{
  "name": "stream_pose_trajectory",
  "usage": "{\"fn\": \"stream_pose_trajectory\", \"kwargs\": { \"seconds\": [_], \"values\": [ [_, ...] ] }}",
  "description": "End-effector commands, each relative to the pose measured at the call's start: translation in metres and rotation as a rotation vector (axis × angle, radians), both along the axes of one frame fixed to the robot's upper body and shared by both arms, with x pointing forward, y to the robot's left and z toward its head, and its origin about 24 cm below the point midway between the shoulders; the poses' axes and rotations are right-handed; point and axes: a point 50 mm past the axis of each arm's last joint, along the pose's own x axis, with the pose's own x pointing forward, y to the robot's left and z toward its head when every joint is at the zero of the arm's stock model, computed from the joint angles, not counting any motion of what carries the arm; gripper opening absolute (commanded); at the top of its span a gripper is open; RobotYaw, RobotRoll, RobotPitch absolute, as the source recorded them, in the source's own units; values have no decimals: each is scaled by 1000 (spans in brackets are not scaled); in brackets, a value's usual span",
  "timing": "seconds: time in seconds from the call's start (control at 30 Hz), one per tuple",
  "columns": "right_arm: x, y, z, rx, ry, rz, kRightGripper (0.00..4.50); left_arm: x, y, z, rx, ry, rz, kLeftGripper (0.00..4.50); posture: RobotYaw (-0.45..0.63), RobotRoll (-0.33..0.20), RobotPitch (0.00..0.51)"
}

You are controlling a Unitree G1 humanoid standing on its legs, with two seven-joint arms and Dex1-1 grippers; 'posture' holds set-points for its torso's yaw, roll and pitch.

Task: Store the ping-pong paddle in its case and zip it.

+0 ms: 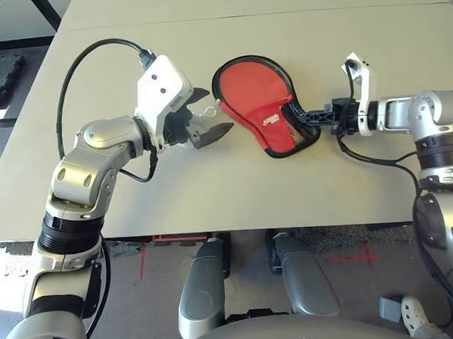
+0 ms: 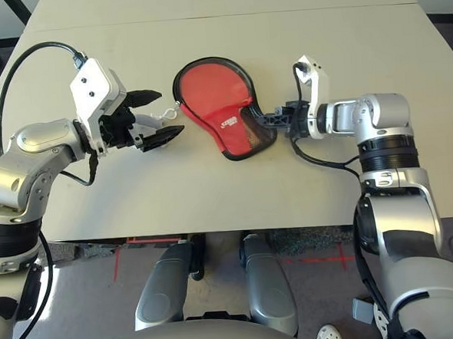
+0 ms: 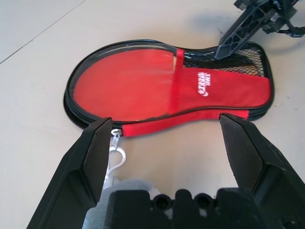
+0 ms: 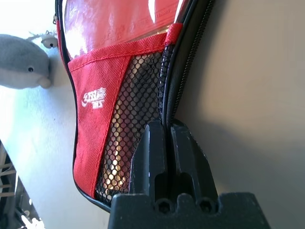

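we are pinching the black zippered edge of the case [image 1: 257, 110] at its narrow mesh end with our right gripper [image 1: 299, 116] pressed together, while our left gripper [image 1: 208, 113] is hovering spread wide beside the case's rounded end, near its white zip pull [image 3: 116, 155].

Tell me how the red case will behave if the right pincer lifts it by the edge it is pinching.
The case lies flat with something stiff apparently inside, so it would probably lift as one piece rather than droop. The right pincer is shut on the zip edge only, so the fabric may twist. The clip would likely dangle.
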Motion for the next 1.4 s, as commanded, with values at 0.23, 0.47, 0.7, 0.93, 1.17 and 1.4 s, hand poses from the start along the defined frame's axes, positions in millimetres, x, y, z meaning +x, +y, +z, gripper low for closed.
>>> {"fn": "stream_pose_trajectory", "kwargs": {
  "seconds": [0.23,0.47,0.7,0.93,1.17,1.4],
  "values": [
    [-39,-36,7,-22,65,-5,29,3,-6,-1,-10,4,-31,4500,120,0,258],
    [-66,-47,11,-27,89,18,29,6,-6,0,-19,5,-51,4500,73,0,262],
    [-91,-46,5,-9,131,37,29,9,-12,0,-22,7,-80,4500,35,0,264],
    [-105,-51,2,5,151,4,29,12,-15,0,-22,7,-100,4500,7,0,263],
    [-114,-54,-2,-8,168,-4,29,15,-15,-1,-23,4,-105,4500,-2,0,263],
    [-111,-51,-1,-60,163,19,534,15,-16,-2,-29,0,-100,4500,2,0,262]
  ]
}}
